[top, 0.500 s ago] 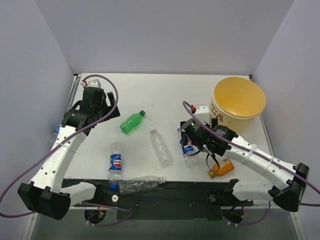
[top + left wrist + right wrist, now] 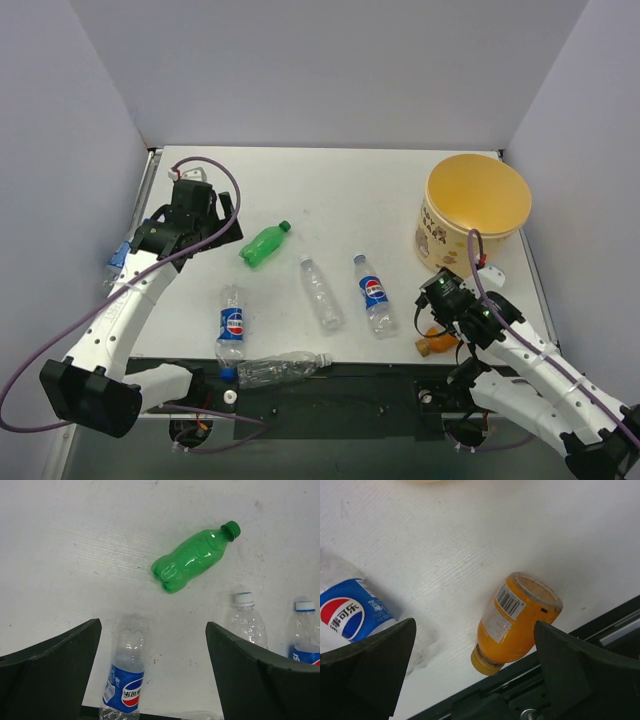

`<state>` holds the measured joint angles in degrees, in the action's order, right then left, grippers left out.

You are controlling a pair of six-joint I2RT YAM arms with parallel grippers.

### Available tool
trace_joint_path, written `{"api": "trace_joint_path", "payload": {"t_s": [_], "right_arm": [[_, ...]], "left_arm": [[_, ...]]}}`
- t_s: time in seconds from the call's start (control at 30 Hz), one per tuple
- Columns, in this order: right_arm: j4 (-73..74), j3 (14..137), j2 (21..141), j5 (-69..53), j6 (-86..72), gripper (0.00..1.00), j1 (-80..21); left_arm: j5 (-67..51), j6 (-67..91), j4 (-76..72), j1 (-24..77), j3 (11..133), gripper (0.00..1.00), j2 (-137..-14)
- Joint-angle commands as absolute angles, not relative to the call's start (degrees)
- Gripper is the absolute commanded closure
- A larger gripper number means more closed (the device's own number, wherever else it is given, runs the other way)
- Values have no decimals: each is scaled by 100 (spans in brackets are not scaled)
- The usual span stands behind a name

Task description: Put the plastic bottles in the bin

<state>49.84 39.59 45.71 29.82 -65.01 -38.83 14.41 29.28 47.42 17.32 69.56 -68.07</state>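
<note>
Both grippers hang wide open, holding nothing, over the table (image 2: 330,190). The left gripper (image 2: 152,630) is above a Pepsi bottle (image 2: 125,680), near the green bottle (image 2: 192,557). The right gripper (image 2: 474,625) is over the orange bottle (image 2: 515,625) lying at the near edge. The bin (image 2: 437,238) stands upright, far right.

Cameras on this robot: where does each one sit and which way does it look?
Top camera: high behind the robot, looking down on the white table; left arm and right arm show.
Left wrist camera: on the left arm, looking down past the open left tool at the green plastic bottle.
Right wrist camera: on the right arm, looking down past the open right tool at the small orange plastic bottle.
Shared: top and left wrist both see the green bottle.
</note>
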Motion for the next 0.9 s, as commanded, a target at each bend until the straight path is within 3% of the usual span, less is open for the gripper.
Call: {"api": "trace_joint_path", "payload": {"t_s": [0.0, 0.13, 0.43, 0.7, 0.83, 0.87], "right_arm": [[5282, 3438, 4115, 2786, -8383, 3, -3613], [5238, 2998, 3947, 2681, -9149, 4, -3603], [5054, 2778, 4306, 2575, -9062, 4, -3472], [4501, 2382, 4298, 2373, -8640, 13, -3199], [4140, 2250, 4324, 2189, -8359, 22, -3155], [4018, 2241, 4350, 2128, -8254, 28, -3138]], "left_arm": [[1406, 2830, 4535, 1679, 6882, 3, -6601], [1389, 2778, 4526, 1679, 6794, 3, -6513], [1398, 2725, 4606, 1661, 6733, 3, -6425], [1362, 2830, 4597, 1661, 6680, 3, -6390], [1362, 2874, 4579, 1661, 6653, 3, -6372], [1371, 2865, 4588, 1661, 6636, 3, -6363]]}}
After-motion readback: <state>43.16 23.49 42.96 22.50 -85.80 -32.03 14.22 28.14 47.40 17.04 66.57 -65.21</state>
